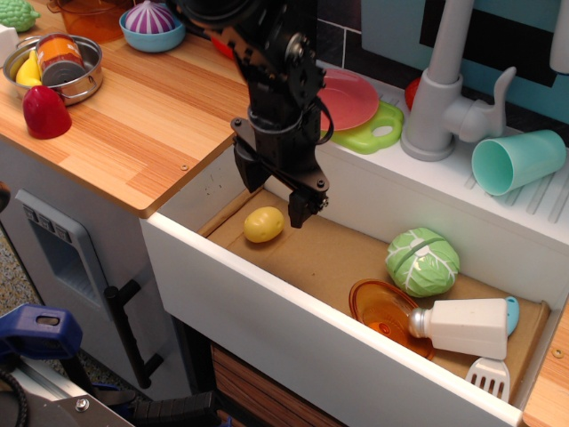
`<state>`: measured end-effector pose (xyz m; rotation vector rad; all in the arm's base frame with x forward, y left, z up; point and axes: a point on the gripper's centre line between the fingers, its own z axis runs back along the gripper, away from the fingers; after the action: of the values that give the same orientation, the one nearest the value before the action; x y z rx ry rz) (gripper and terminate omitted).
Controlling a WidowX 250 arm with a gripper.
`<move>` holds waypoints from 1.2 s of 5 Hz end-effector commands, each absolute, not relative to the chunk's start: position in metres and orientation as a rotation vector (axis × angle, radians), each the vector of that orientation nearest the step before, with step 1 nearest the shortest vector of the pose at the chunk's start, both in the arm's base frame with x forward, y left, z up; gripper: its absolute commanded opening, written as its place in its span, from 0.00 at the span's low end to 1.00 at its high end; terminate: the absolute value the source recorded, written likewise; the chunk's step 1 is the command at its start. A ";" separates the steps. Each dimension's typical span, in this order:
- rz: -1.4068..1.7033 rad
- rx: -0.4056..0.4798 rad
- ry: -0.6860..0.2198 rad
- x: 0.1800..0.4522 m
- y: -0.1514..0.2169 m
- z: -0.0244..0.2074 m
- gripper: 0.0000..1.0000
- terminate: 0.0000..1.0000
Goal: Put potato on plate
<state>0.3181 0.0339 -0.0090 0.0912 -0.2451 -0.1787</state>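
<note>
The pale-yellow potato (pixel 264 224) lies on the brown floor of the white sink basin (pixel 267 294), at its left end. My black gripper (pixel 271 192) is open and hangs just above the potato, one finger to its upper left and one (pixel 299 209) to its right, not touching it. The salmon-pink plate (pixel 348 99) sits on a lime-green board (pixel 373 133) on the ledge behind the basin, partly hidden by my arm.
In the basin lie a green cabbage (pixel 422 261), an orange translucent dish (pixel 382 311), a white shaker (pixel 464 327) and a spatula (pixel 488 377). A grey faucet (pixel 442 89) and a teal cup (pixel 517 161) stand behind. The wooden counter (pixel 151 116) holds a pot (pixel 55 67), a red object (pixel 44 112) and a blue bowl (pixel 151 25).
</note>
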 end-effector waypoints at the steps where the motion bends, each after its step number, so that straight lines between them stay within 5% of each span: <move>1: -0.108 0.067 -0.314 0.338 0.039 -0.011 1.00 0.00; 3: -0.038 -0.029 -0.331 0.349 0.053 -0.019 1.00 0.00; 6: -0.048 0.038 -0.301 0.346 0.069 -0.015 1.00 0.00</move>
<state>0.3418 0.0682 -0.0337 0.0564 -0.2720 -0.0474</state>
